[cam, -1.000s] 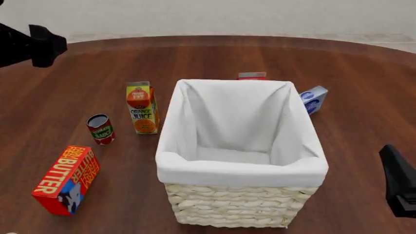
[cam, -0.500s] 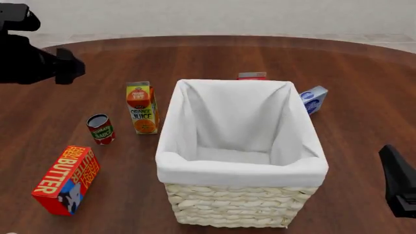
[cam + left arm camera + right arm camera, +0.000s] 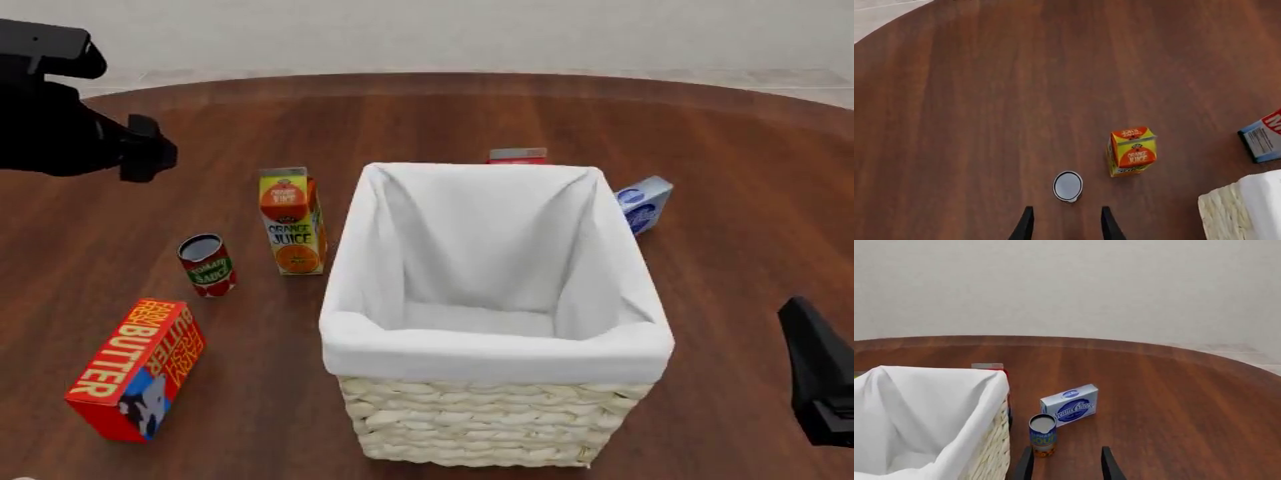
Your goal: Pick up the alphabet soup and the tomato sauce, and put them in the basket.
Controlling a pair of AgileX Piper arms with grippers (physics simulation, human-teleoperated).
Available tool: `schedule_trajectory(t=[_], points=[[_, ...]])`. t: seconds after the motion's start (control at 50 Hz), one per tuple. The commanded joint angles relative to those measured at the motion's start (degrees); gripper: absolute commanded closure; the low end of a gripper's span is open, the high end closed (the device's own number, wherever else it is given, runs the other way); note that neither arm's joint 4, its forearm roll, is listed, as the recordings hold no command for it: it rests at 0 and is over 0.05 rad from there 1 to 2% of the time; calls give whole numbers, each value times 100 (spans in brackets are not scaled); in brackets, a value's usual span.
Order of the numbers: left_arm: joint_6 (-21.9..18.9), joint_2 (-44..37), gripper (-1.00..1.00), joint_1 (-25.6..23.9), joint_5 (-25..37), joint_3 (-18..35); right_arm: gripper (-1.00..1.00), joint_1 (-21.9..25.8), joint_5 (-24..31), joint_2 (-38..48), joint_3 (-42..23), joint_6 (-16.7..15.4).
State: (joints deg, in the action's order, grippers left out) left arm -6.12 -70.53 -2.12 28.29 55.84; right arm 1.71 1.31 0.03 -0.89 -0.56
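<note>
The tomato sauce (image 3: 207,264) is a small red-and-green can standing left of the basket (image 3: 494,356), beside the orange juice carton. In the left wrist view its round top (image 3: 1067,186) lies just ahead of my left gripper (image 3: 1066,227), which is open and holds nothing. The alphabet soup (image 3: 1043,435), a blue-labelled can with a silver top, stands right beside the basket's wicker wall (image 3: 995,440), just ahead of my open right gripper (image 3: 1065,467). The front view does not show the soup. The left arm (image 3: 74,130) hovers high at the far left.
An orange juice carton (image 3: 291,222) stands between the tomato sauce and the basket. A butter box (image 3: 136,368) lies at the near left. A cream cheese box (image 3: 1069,405) sits behind the soup. A red-topped box (image 3: 518,155) is behind the basket. The right arm (image 3: 821,375) rests at the near right.
The left arm has swung in from the far left edge, moving right and slightly down in the front view. The right arm and all objects have stayed put.
</note>
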Motion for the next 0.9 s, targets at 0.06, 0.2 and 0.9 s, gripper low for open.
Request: schedule_trajectory(t=[0.06,0.2,0.9], points=[[-250,-347,-100,76,50,193,-100,-9,2,-1,-1,1],[-164,-451,-100,20,-91,66,-100,-11,2,0,6,-7],[134,-1044,-100,55,-918,-173,-100,-2,6,0,7,-20]])
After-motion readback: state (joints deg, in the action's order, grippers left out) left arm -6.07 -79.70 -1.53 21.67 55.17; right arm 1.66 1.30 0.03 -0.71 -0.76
